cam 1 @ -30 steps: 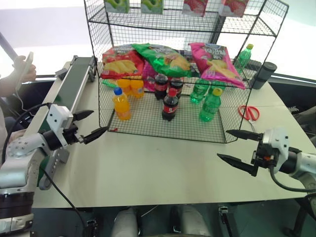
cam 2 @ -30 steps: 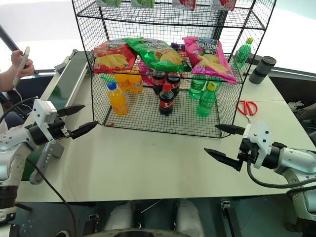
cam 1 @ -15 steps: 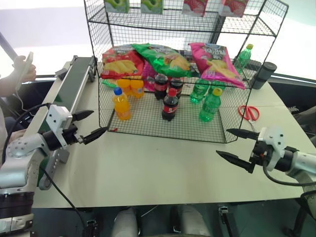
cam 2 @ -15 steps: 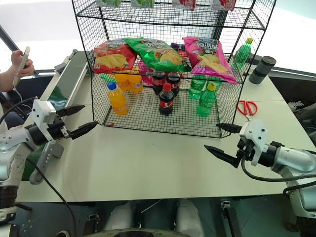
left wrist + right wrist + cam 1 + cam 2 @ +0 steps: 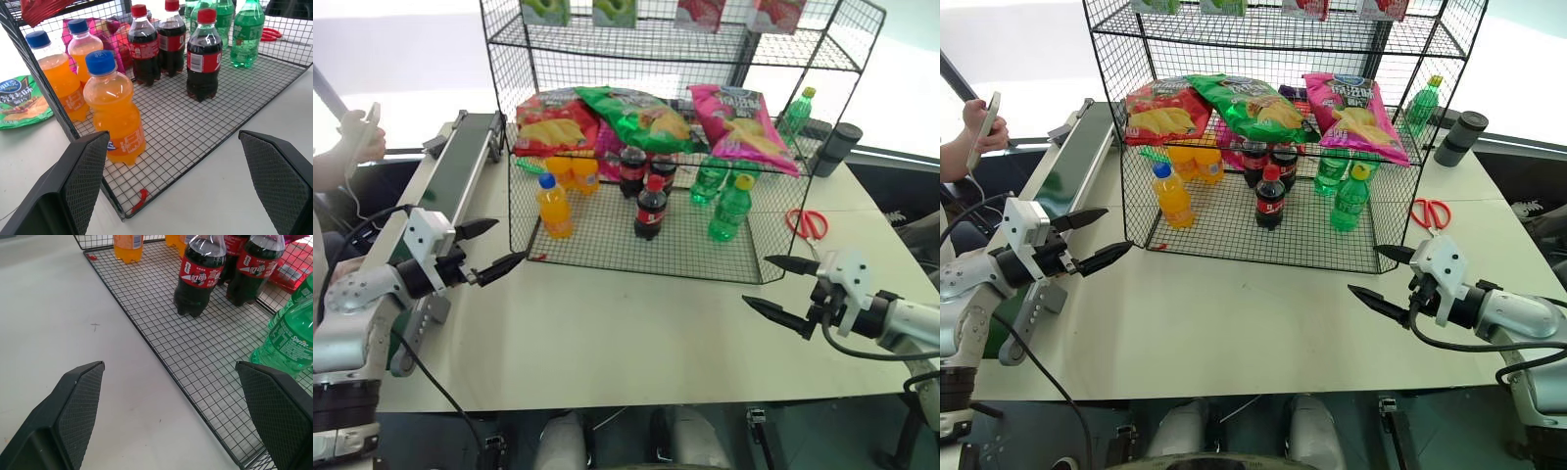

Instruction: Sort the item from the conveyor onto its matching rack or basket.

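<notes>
Magenta-pink crisp bag (image 5: pixel 744 125) with a round blue logo lies tilted on the middle tier of the black wire-grid rack (image 5: pixel 636 240), at that tier's right end, its lower corner hanging past the front edge. Beside it on the same tier lie a green crisp bag (image 5: pixel 634 116) in the middle and a red crisp bag (image 5: pixel 551 122) at the left; the green one overlaps the red one's edge. The top tier carries small packets along its back, two green (image 5: pixel 579 10) and two red-pink (image 5: pixel 740 12), cut off by the frame.

On the bottom tier stand bottles in three groups: orange soda bottles (image 5: pixel 554 208) at the left, one forward and two further back; dark cola bottles (image 5: pixel 650 208) with red caps in the middle; green Sprite bottles (image 5: pixel 729 210) at the right. Another pink packet (image 5: pixel 110 41) lies behind the orange and cola bottles. A flat green packet (image 5: pixel 22 100) lies on the table just outside the rack's left side.

Along the table's left edge runs the dark-green conveyor (image 5: pixel 460 166). Red scissors (image 5: pixel 808 223) and a dark cylinder (image 5: pixel 835 149) sit on the table (image 5: pixel 636 333) to the right of the rack.

Both grippers hover over the table in front of the rack, apart from it: the left gripper (image 5: pixel 487 247) near its front-left corner, the right gripper (image 5: pixel 775 289) near its front-right corner. Each has its fingers spread wide with nothing between them.

A person's hand (image 5: pixel 357 137) holds a phone at the far left.
</notes>
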